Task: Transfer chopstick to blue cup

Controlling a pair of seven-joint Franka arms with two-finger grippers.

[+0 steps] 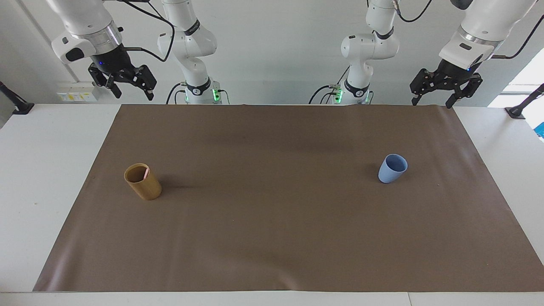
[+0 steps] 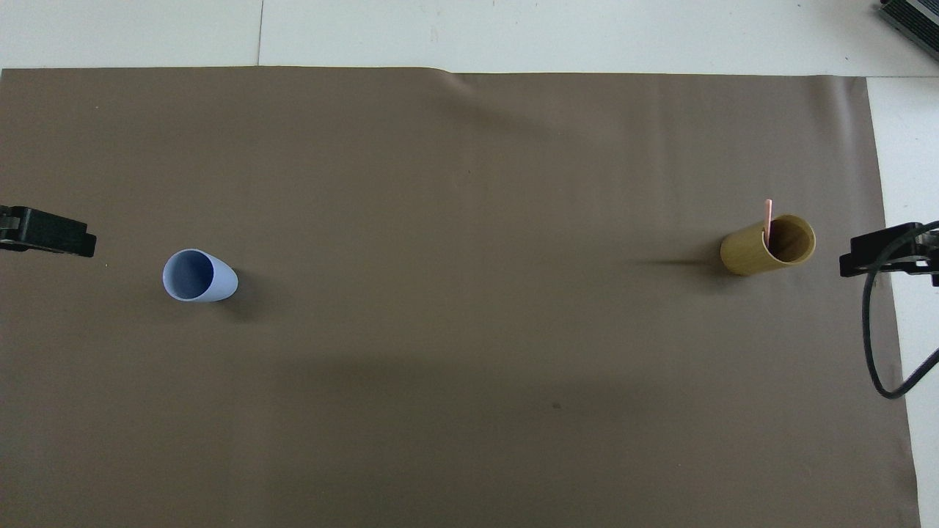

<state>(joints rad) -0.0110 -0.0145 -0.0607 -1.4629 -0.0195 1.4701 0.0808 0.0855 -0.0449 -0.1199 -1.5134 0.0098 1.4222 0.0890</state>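
A pale-pink chopstick (image 1: 146,173) stands in a tan cylindrical cup (image 1: 143,183) toward the right arm's end of the table; its tip sticks out above the rim in the overhead view (image 2: 767,215). The blue cup (image 1: 392,168) stands upright toward the left arm's end and looks empty in the overhead view (image 2: 196,275). My right gripper (image 1: 132,91) is open and empty, raised over the mat's edge at the right arm's end. My left gripper (image 1: 431,102) is open and empty, raised over the mat's edge at the left arm's end.
A brown mat (image 1: 272,221) covers most of the white table (image 1: 38,170). A black cable (image 2: 873,345) hangs from the right arm at the mat's edge. The arms' bases (image 1: 199,91) stand at the robots' edge of the table.
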